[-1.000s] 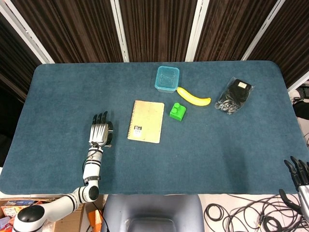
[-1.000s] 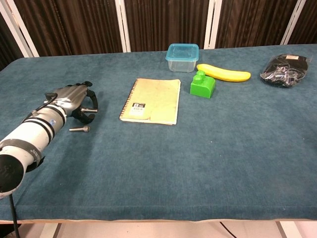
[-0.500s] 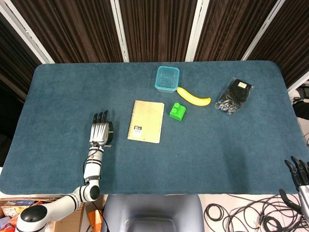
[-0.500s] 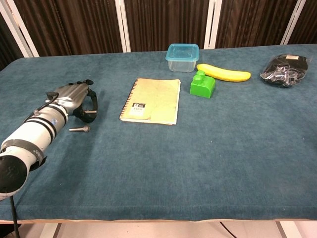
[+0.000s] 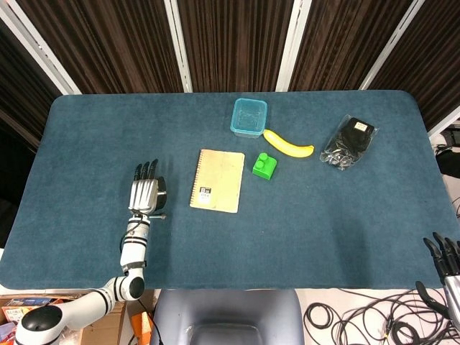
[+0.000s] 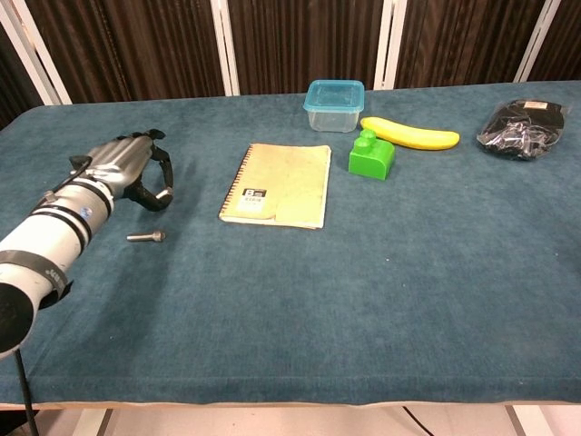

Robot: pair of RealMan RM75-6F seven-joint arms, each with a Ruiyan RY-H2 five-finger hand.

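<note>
My left hand (image 5: 144, 192) hovers over the left part of the blue table (image 5: 323, 230), fingers stretched forward and holding a small metal bolt. In the chest view the left hand (image 6: 132, 169) shows its thumb curved down above the cloth. Another small metal bolt (image 6: 146, 236) lies on the cloth just below the hand, also visible as the bolt (image 5: 158, 215) in the head view. A yellow spiral notebook (image 5: 218, 180) lies to the hand's right. My right hand (image 5: 445, 264) hangs off the table's near right corner, fingers apart and empty.
Past the notebook (image 6: 277, 184) stand a green toy block (image 5: 264, 166), a banana (image 5: 287, 146) and a blue lidded container (image 5: 249, 116). A black bag of cables (image 5: 348, 141) lies at the far right. Cables cover the floor beneath the right hand.
My left hand has risen slightly. The right hand and the objects on the table have not moved.
</note>
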